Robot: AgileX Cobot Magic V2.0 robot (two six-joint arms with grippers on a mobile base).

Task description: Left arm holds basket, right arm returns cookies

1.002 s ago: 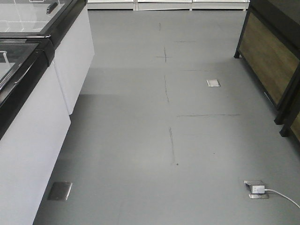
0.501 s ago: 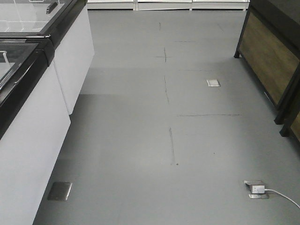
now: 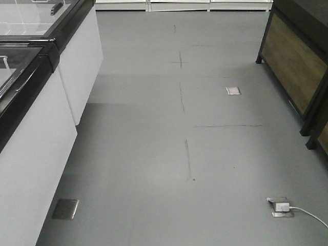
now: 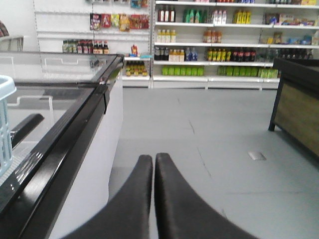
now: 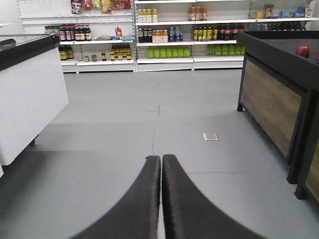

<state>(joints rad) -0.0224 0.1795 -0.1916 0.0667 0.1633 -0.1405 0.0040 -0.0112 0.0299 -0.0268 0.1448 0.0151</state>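
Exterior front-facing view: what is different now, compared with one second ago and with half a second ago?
Nothing has visibly changed. The white freezer cabinet, the metal floor plate, the white adapter with its cable and the wooden-sided stand all lie where they lay before.

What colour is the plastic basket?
The basket is light blue, best seen in the left wrist view.

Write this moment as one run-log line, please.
left gripper: shut, empty | right gripper: shut, empty | basket: over freezer lid, not held | cookies: not in view
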